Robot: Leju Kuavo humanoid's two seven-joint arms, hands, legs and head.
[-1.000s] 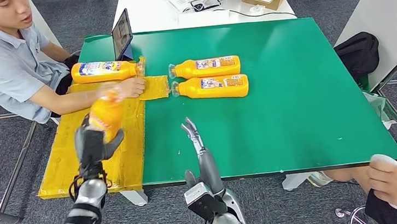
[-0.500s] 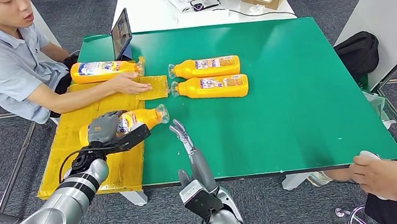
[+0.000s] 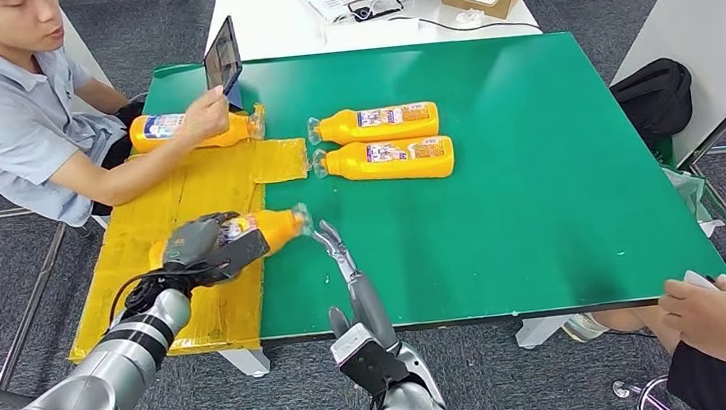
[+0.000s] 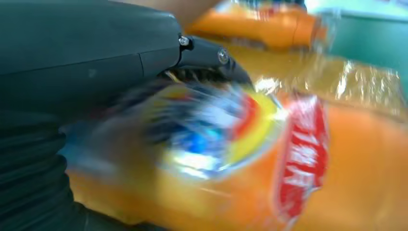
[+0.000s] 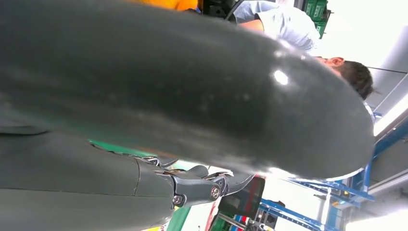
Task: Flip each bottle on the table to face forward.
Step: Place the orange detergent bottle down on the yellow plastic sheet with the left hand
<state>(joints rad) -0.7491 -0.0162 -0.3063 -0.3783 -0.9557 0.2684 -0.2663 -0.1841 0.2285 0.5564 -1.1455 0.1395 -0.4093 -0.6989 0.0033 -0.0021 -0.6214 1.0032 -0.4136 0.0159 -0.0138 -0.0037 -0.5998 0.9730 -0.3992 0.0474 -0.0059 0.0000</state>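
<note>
Fingers (image 3: 203, 232) of the left hand (image 3: 210, 246) are wrapped around the held bottle (image 3: 263, 229), which is now laid on its side over the yellow mat (image 3: 198, 186) with its cap pointing toward the green table (image 3: 539, 198); a second ago it was raised upright and blurred in motion, so the turn is judged to be nearly done and only the setting down and letting go remain. In the left wrist view a bright label with white lettering on a red strip is seen on the orange body (image 4: 308, 163), though blur keeps the print from being read, so whether the front truly faces up is hard to confirm. Further back, the person's hand (image 3: 203, 118) has been lifted off the mat and is raised in front of the far bottle (image 3: 193, 129), part of which is covered by it. To the right, two more bottles (image 3: 376, 122) (image 3: 390, 158) lie side by side on the table, unchanged. The right hand (image 3: 345, 267) is held with its fingers stretched out and apart, empty, its tips just beside the cap of the held bottle. In the right wrist view most is blocked by the hand's own dark cover (image 5: 183, 91).
</note>
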